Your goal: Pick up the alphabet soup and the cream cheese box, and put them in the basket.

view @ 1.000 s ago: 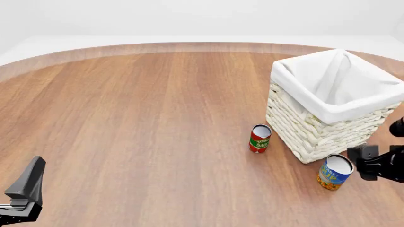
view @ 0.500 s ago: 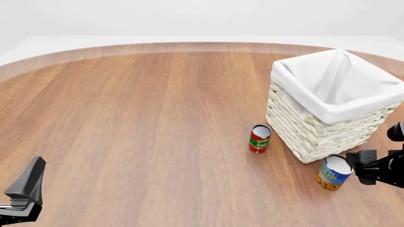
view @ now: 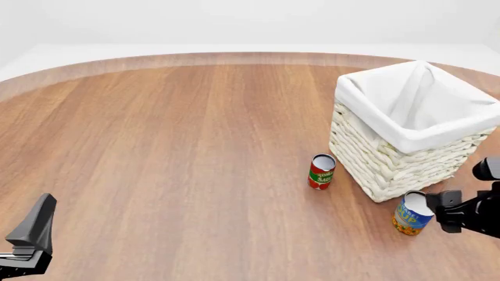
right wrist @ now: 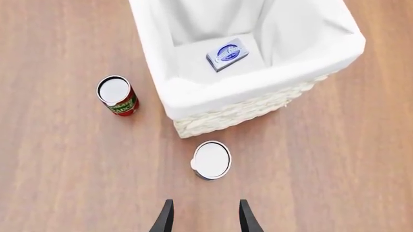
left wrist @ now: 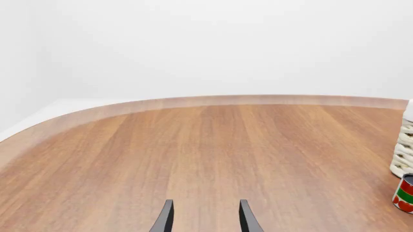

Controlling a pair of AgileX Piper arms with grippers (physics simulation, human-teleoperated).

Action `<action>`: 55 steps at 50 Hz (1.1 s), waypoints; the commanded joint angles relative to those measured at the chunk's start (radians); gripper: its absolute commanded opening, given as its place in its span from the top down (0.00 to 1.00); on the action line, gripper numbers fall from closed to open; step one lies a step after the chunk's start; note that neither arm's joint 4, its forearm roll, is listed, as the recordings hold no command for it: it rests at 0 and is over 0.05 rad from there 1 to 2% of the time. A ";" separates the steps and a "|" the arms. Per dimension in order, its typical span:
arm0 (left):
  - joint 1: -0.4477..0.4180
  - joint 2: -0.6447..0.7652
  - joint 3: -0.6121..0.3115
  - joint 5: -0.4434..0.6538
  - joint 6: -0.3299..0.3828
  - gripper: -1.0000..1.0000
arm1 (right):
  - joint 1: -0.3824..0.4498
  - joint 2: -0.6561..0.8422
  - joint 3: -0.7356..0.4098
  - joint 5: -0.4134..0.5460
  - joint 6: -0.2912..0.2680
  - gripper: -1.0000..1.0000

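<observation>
Front view: tomato sauce can (view: 321, 171) beside basket (view: 390, 167)

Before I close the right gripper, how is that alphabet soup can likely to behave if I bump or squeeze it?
The alphabet soup stands upright on the table, short and wide, so it probably resists tipping. If knocked over, its round body would likely roll. Its smooth label may slip between the open right gripper fingers, so grip mid-height. It looks rigid, probably heavy for its size.

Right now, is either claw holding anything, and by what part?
Nothing is held. Both the left gripper and right gripper are open and empty; the soup can stands on the table ahead of the right one.
</observation>
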 commanded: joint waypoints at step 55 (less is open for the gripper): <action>0.000 0.000 0.000 0.000 0.000 0.00 | -0.028 0.102 0.116 -0.137 0.001 0.00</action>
